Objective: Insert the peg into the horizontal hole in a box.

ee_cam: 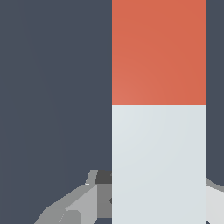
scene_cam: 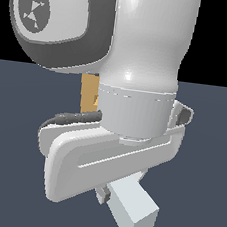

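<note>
The gripper (ee_cam: 159, 205) is clamped on the pale end of the peg (ee_cam: 159, 131), one finger (ee_cam: 78, 201) showing beside the bar. The peg's red-orange end extends away from the gripper. The box (scene_cam: 89, 95) shows as a tan sliver behind the arm (scene_cam: 142, 63).

The arm (scene_cam: 142, 63) fills most of the exterior view, its white casing and a grey-capped joint blocking nearly everything behind it. Under the broad white hand, the pale end of the peg (scene_cam: 133, 208) juts toward the lower edge of the frame, held at the gripper (scene_cam: 110, 191), whose fingers are largely hidden. A narrow strip of the tan box (scene_cam: 89, 93) shows behind the arm, on the exterior view's left, above a dark cable; its hole can be seen only in part.
</note>
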You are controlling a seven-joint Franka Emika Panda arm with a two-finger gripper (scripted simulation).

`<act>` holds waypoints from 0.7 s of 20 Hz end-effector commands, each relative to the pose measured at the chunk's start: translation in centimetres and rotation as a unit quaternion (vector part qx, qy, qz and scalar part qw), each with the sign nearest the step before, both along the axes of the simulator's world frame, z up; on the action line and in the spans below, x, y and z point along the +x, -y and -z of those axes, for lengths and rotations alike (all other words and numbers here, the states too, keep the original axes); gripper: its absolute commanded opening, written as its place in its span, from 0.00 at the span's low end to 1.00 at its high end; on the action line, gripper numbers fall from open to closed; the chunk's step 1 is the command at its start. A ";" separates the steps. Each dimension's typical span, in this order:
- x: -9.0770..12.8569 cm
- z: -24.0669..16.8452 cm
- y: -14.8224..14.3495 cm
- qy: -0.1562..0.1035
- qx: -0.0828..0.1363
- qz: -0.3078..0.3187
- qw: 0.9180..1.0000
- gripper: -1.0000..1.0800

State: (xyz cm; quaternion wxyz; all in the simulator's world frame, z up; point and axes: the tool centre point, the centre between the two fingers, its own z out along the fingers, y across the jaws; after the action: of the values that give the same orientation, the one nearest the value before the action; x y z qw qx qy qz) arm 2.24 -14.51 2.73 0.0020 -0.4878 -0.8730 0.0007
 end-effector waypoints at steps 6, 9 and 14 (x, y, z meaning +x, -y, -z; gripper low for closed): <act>-3.2 -1.1 -4.9 0.002 0.000 0.060 0.998 0.00; -4.4 -1.5 -7.1 0.002 0.000 0.085 0.996 0.00; -6.0 -2.1 -10.7 0.002 0.000 0.125 0.992 0.00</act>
State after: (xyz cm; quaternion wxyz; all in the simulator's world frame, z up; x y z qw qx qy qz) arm -3.33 -4.94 4.45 0.0016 -0.5827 -0.8127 0.0009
